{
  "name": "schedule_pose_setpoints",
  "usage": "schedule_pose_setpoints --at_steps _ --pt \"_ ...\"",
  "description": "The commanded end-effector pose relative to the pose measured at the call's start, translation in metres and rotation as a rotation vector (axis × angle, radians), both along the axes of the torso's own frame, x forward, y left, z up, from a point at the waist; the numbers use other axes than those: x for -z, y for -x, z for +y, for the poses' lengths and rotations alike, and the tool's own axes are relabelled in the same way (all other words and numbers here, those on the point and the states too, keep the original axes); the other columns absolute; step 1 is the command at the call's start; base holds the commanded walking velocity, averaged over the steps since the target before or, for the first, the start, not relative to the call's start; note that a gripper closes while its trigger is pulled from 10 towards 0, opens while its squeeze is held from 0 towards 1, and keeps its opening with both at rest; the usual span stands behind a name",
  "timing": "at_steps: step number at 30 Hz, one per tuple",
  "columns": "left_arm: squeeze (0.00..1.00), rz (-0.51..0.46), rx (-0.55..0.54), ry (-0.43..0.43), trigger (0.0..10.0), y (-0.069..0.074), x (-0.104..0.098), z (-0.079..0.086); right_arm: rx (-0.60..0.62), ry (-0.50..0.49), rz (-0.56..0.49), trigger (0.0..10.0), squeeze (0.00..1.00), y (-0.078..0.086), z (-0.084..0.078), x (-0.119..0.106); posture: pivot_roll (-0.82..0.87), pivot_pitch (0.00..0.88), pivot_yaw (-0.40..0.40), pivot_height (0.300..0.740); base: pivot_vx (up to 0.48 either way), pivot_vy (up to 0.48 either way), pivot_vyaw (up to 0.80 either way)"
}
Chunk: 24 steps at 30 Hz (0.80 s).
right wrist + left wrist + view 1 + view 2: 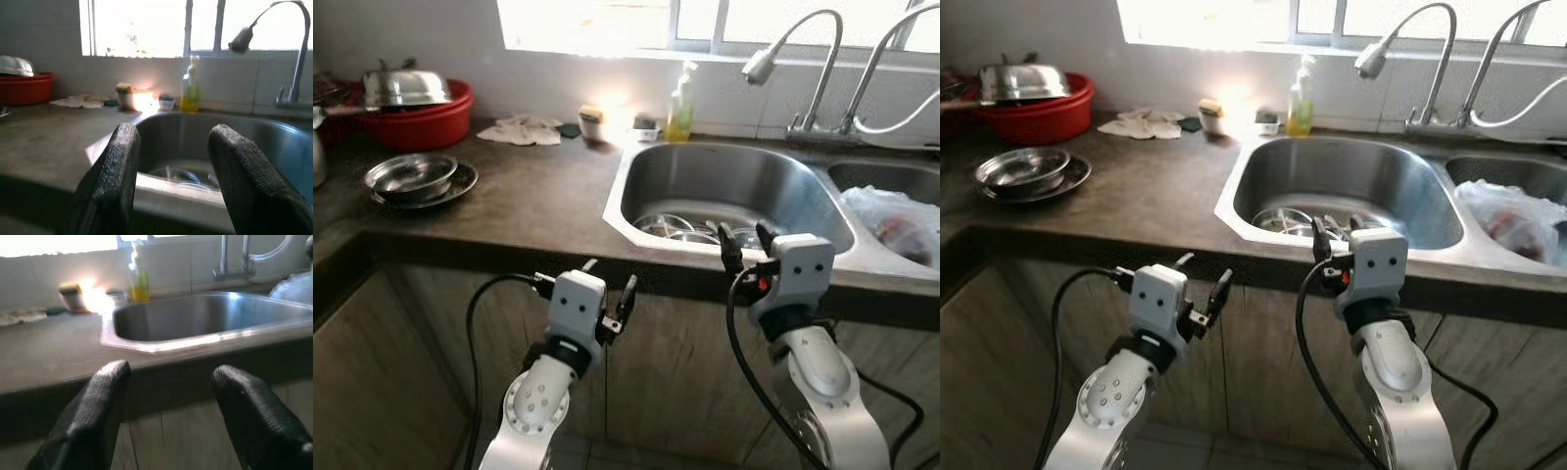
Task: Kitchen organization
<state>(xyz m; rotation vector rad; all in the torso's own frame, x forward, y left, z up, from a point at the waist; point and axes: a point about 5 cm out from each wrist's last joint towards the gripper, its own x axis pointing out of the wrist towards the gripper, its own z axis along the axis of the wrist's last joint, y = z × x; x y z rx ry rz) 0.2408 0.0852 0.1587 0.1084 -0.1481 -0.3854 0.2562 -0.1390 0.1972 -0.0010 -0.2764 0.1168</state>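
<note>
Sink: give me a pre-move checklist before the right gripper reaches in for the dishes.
1. Right gripper open and holding nothing: ok, fingers apart in its wrist view.
2. Right gripper lined up with the sink: ok, it is at the front rim, pointing in.
3. Dishes in reach: cannot tell; glassware lies on the sink floor, depth unclear.
4. Faucet clear of the path: ok, it hangs high at the back.
5. Left gripper out of the way: ok, open, in front of the counter edge.
6. Water in the sink: cannot tell.
</note>
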Motion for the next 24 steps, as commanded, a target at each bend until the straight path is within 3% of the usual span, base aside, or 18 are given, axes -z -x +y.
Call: schedule_pose_setpoints --at_steps 1,6,17,24 --pt "0.00 -0.002 0.003 0.001 10.0 -0.0004 -0.0016 -0.0017 0.013 0.005 0.003 10.0 0.00 -0.0002 -0.0031 0.0000 0.05 0.015 -0.028 0.740 -0.259 0.000 0.00" --pt "0.00 -0.014 -0.017 0.026 10.0 -0.0024 -0.0054 -0.0013 0.007 0.012 0.011 10.0 0.00 -0.0002 -0.0004 0.0020 0.05 0.018 -0.027 0.740 0.000 0.000 0.00" --pt "0.00 -0.032 -0.023 0.016 10.0 -0.0059 -0.0078 -0.0028 0.005 0.022 0.009 10.0 0.00 -0.0024 0.0006 0.0012 0.05 0.023 -0.030 0.740 0.000 0.000 0.80" --pt "0.00 -0.035 -0.027 0.015 10.0 -0.0064 -0.0077 -0.0037 0.000 0.019 0.007 10.0 0.00 -0.0034 0.0026 0.0004 0.05 0.026 -0.029 0.740 0.259 0.000 0.80"
